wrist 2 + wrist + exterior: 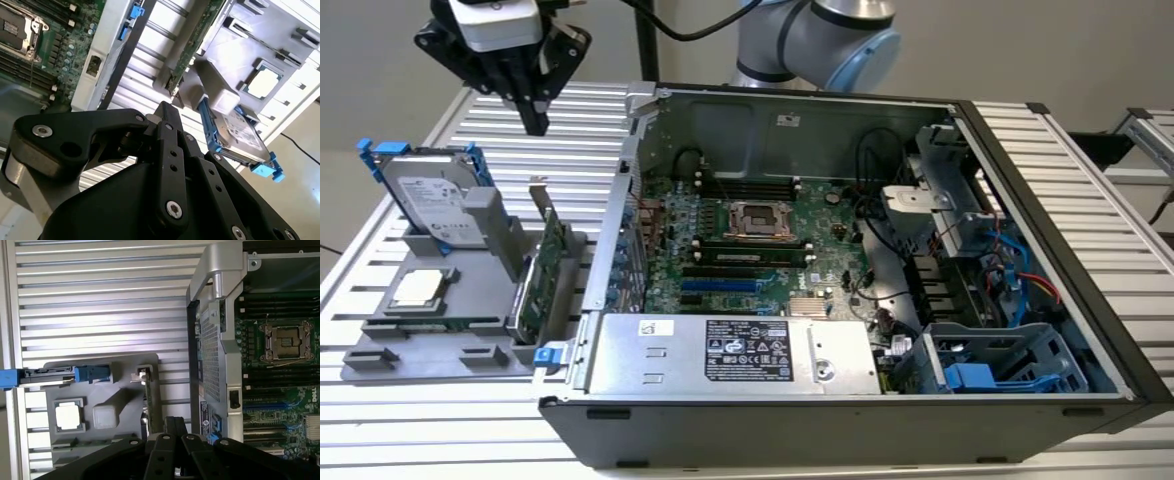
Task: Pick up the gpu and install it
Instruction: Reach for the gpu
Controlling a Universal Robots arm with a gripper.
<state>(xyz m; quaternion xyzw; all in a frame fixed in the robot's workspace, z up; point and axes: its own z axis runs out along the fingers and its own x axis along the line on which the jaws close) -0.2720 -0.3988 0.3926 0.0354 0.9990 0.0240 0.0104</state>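
Note:
The gpu [550,262] stands on edge in a grey holder [447,352] on the exterior view's left, green board showing and a silver bracket at its top. My gripper [535,122] hangs well above and slightly behind it, fingers pressed together and pointing down, holding nothing. In the first wrist view the gpu [149,402] shows edge-on just beyond my shut gripper [173,421]. In the second wrist view the gpu [192,47] lies past my gripper [164,106]. The open computer case [1014,190] with its motherboard [747,240] sits on the exterior view's right.
The holder also carries a silver hard drive in a blue frame [434,200] and a processor chip [419,290]. The case's metal side wall [616,210] rises right beside the gpu. A power supply [734,352] and a blue drive cage [987,370] fill the case's front.

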